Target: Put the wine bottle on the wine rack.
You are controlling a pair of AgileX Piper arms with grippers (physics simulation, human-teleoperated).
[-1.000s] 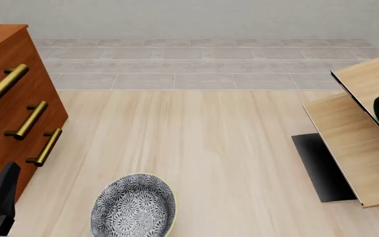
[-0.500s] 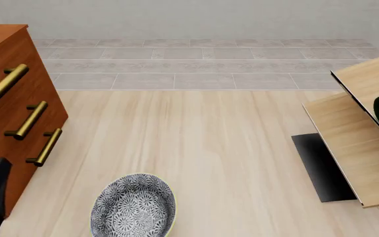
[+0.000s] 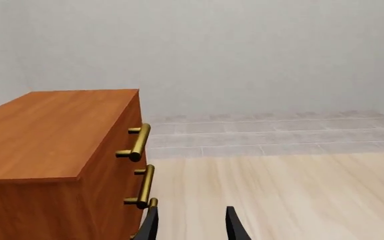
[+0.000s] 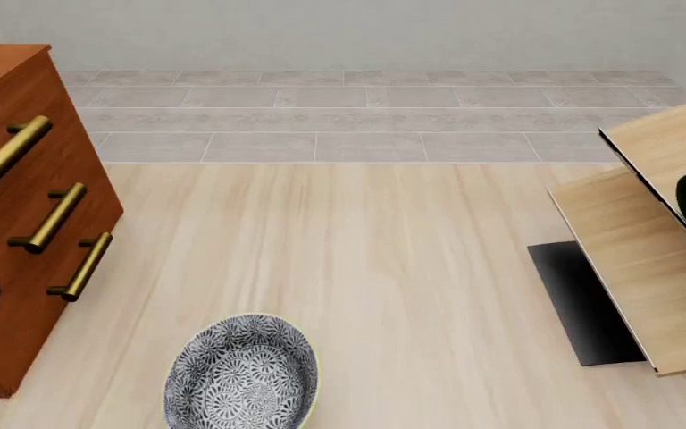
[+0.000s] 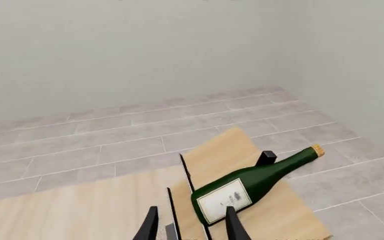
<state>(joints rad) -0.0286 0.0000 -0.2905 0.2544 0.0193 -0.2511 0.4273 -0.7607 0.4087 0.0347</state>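
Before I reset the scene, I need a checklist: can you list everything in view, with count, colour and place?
wine bottle: one, dark green with tan cork and white label, lying on the wine rack.
wine rack: one, pale wood boards on a black base, right side of the table.
drawer cabinet: one, reddish-brown with three brass handles, left side.
bowl: one, grey-and-white patterned, near edge, left of centre.
table: one, light wood, under everything.
left gripper: black, open, beside the cabinet's front.
right gripper: black, open, well back from the bottle.
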